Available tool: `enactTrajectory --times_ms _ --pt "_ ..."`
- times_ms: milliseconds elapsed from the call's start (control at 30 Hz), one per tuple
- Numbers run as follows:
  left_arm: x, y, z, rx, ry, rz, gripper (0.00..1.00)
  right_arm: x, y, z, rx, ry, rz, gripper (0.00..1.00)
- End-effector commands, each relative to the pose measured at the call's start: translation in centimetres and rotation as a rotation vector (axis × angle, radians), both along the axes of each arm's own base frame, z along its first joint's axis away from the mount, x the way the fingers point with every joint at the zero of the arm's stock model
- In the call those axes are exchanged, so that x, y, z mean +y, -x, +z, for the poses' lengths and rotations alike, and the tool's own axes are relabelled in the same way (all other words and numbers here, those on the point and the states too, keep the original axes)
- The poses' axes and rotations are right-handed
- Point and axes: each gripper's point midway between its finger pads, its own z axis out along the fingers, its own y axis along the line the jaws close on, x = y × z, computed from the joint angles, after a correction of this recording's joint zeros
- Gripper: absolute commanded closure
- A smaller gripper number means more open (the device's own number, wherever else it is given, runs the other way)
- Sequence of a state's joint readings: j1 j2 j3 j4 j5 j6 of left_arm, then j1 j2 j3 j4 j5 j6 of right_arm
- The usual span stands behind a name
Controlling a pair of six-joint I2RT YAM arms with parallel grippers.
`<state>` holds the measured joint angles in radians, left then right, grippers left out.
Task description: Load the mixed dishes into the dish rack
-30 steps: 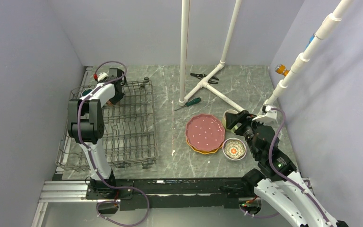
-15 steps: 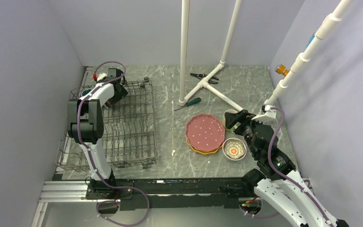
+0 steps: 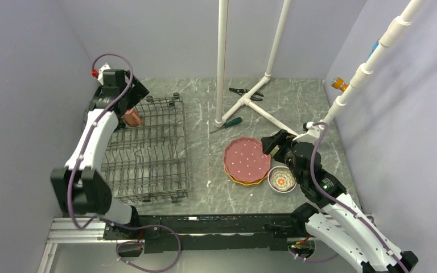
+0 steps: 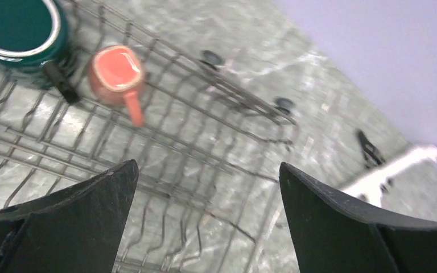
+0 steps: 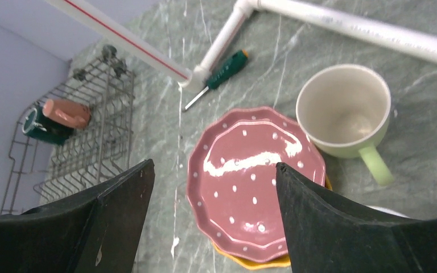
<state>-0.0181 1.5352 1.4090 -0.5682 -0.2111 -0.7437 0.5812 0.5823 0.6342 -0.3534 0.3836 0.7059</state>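
- Left gripper (image 4: 205,170): open, empty, over the rack (image 4: 227,94).
- Salmon mug (image 4: 115,75) lies in the rack beside the green mug (image 4: 17,25).
- Right gripper (image 5: 213,168): open, empty, above the pink plate (image 5: 250,176).

No legible text or markings

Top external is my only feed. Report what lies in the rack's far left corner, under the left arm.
Observer: The left wrist view shows a dark green mug in the dish rack, right beside the salmon mug.
Operator: Good. Now tell me what the right arm is covering past the plates.
Observer: The right wrist view shows a light green mug standing upright and empty on the table, just beyond the pink plate.
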Motion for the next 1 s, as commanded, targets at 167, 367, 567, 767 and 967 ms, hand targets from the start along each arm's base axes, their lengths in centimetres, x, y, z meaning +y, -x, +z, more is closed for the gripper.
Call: enactTrajectory --times_ms 167,367,567,767,967 --pt "-8.7 5.2 7.3 -0.502 -0.037 -0.613 0.01 1.3 2.0 -4.8 0.206 -0.028 0.061 0.16" --pt "-16.4 8.5 10.0 -0.636 -0.026 -0.939 0.08 0.3 1.5 -4.0 0.203 0.069 0.036 0.12" --pt "-19.6 11.0 11.0 -0.724 -0.044 -1.057 0.11 -2.8 -0.4 -3.3 0.276 0.382 -0.060 0.11" --pt "-19.8 11.5 11.8 -0.745 -0.057 -1.074 0.12 -3.5 -4.3 -3.6 0.378 0.718 -0.059 0.00" --pt "-19.8 11.8 12.1 -0.756 -0.051 -1.077 0.12 -2.4 -7.0 -6.3 0.475 0.807 -0.045 0.01"
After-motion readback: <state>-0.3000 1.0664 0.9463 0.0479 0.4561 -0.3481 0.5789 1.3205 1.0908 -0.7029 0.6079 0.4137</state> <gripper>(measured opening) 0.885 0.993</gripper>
